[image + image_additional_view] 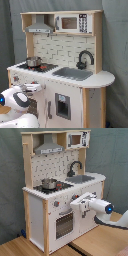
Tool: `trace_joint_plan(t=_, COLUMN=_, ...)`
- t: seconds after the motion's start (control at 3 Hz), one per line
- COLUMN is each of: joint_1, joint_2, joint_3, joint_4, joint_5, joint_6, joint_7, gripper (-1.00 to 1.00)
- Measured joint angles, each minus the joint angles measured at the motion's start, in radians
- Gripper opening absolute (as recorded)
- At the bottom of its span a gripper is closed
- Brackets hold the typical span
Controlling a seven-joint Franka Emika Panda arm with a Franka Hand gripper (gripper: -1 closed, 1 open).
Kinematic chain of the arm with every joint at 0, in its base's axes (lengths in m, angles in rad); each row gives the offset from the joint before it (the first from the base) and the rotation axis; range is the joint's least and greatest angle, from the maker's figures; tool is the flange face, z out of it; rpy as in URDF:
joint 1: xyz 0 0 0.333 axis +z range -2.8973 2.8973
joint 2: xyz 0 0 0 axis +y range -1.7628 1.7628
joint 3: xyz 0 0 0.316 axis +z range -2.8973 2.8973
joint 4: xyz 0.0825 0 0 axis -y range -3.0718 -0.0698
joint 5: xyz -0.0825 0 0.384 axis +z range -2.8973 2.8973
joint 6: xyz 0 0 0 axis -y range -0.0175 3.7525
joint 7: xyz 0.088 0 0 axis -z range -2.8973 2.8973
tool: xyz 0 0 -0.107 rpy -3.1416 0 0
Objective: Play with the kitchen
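Note:
The kitchen (75, 95) (40, 213) is a white toy unit with wood trim. It has a black faucet (85, 57) (75, 167), a grey sink (72, 73) (81, 179), a hood (40, 27) and a microwave (75, 22) (77, 139). A small metal pot (33, 62) (48, 183) stands on the hob. My gripper (34, 87) (75, 204) is at the front knob panel, just above the oven door (64, 224) and right by a red knob (75, 197). Whether it touches the knob cannot be made out.
Another knob (56, 204) sits on the panel toward the second exterior view's left. The kitchen stands on a wooden floor (95, 243) in front of a grey curtain (115, 158). My white arm (15, 100) (105, 208) reaches in low in front of the unit.

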Motion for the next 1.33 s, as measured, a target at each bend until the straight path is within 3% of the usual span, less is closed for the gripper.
trace_joint_plan(t=0.33, joint_1=0.0, joint_2=0.0, joint_3=0.002, joint_4=0.0, joint_5=0.0, joint_6=-0.002, joint_7=0.0, gripper=1.0)
trace_joint_plan(t=1.0, joint_1=0.004, joint_2=0.0, joint_3=0.016, joint_4=0.001, joint_5=0.004, joint_6=-0.03, joint_7=0.224, gripper=1.0)
trace_joint_plan(t=1.33, joint_1=0.061, joint_2=0.005, joint_3=0.017, joint_4=0.026, joint_5=0.005, joint_6=-0.071, joint_7=0.291, gripper=1.0)
